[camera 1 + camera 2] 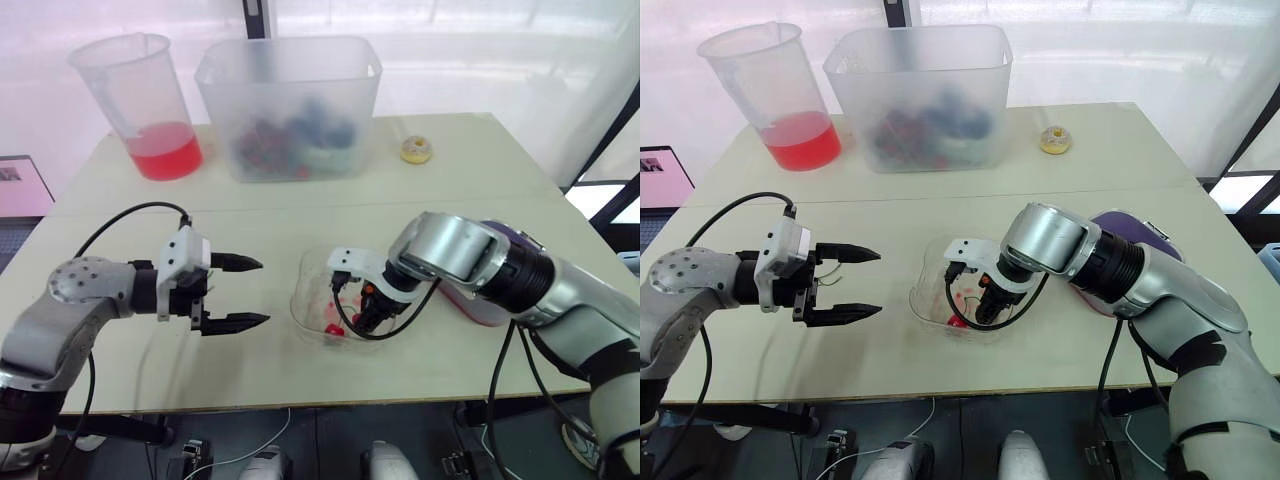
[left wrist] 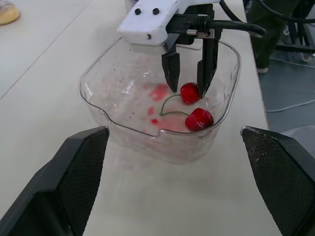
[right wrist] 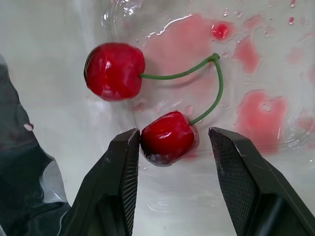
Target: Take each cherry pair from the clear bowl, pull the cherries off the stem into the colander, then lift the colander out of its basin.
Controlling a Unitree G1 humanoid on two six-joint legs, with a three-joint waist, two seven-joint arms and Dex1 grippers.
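The picking step is in hand. The clear bowl (image 1: 301, 300) is placed near the front edge of the table (image 1: 300, 220), about midway along it, and one cherry pair (image 2: 199, 119) is seen lying on its juice-stained bottom. The right gripper (image 2: 187, 90) is lowered into the bowl with its jaws partly open and nothing yet clamped. One cherry (image 3: 168, 138) is straddled by them, one finger being at or just against the fruit and the other standing apart from it. The second cherry (image 3: 114, 71) lies clear of the jaws, joined by the green stem (image 3: 218, 86).

The left gripper (image 1: 265, 291) is held well above the table beside the bowl, on the robot's left, spread wide and empty.

A purple vessel (image 1: 1128, 225), largely hidden behind the right arm, is judged to be the colander in its basin.

Next, a gentle closing on the straddled cherry is called for, then a lift clear of the bowl, so that the free cherry or stem can be taken by the left gripper and the pair pulled apart over the colander.
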